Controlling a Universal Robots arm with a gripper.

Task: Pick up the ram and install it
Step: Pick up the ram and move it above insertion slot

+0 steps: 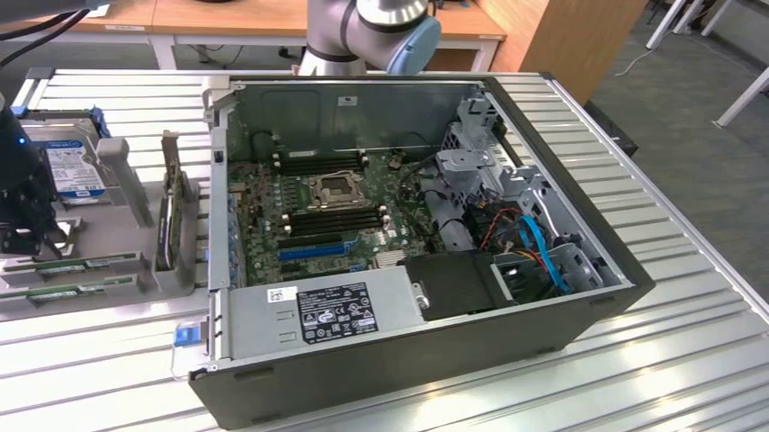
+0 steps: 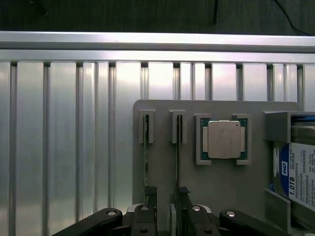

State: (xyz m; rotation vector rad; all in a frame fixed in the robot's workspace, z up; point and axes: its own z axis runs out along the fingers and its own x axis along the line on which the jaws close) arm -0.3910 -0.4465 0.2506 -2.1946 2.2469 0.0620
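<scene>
Gripper [image 2: 166,199] is hovering w/ jaws standing partly closed and gripping nothing, over the near end of a flat grey plastic parts tray [image 2: 221,191]. In the exterior view the gripper [image 1: 27,236] is hanging at that view's left, well apart from the open black PC case [image 1: 481,360].

Two long, thin green circuit-board ram sticks are standing on edge in the tray's slotted holders: the ram stick on the CPU side [image 2: 178,160] and the second ram stick [image 2: 145,162] just beside it. Fingertips are sitting near both sticks' ends; can't tell whether they are touching, or which stick they are straddling.

Judgement re the pick: fingers should be taking one stick only btwn them, centred across its flat faces, approaching straight down so neither pad is nudging the neighbour. Squeeze should be light, b/c the board is thin, and the lift should be running straight out of the holder to avoid binding.

Square silver-lidded CPU [image 2: 224,140] and boxy silver hard drive w/ blue-white label [image 2: 300,167] are sitting further along the tray; long black memory slots [image 1: 337,220] are lying inside the case
</scene>
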